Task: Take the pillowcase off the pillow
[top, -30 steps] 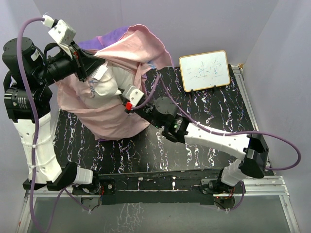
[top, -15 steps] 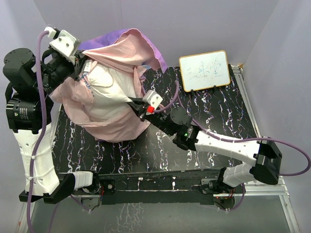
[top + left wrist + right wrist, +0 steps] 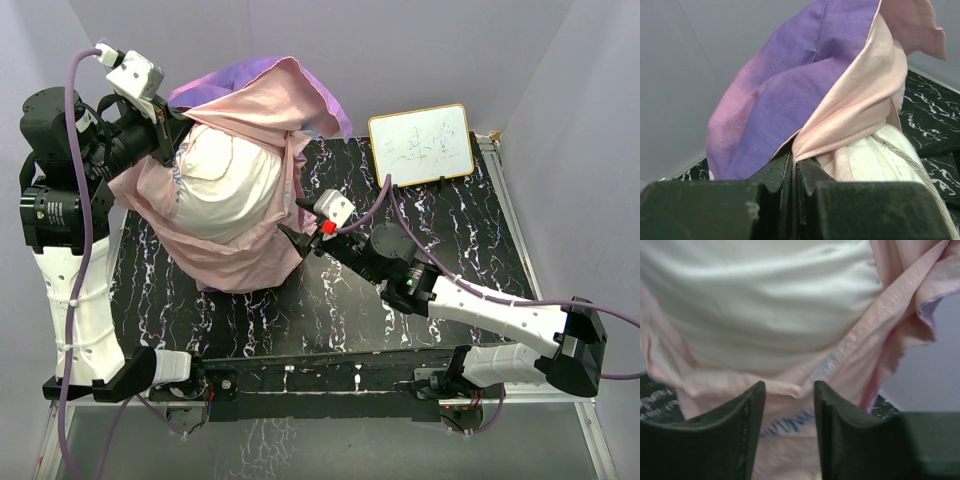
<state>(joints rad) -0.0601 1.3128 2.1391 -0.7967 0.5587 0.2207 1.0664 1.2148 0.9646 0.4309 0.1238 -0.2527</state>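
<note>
The pillowcase [image 3: 245, 262] sits bunched at the far left of the table [image 3: 460, 240], pale pink side out. Its mouth gapes around the white pillow [image 3: 235, 185], which bulges half exposed inside. A whiteboard [image 3: 420, 145] stands at the far right. My left gripper [image 3: 792, 167] is pressed together on a fold of the pillowcase, held above the table. Its wrist view shows the purple outside, mostly hidden from above. My right gripper [image 3: 789, 390] is spread, with the stitched hem lying across its fingertips below the pillow. That wrist view shows blue marking on the fabric.

Black marbled table [image 3: 470, 230] w/ whiteboard [image 3: 421, 145]; pale lilac walls [image 3: 450, 50] around.
</note>
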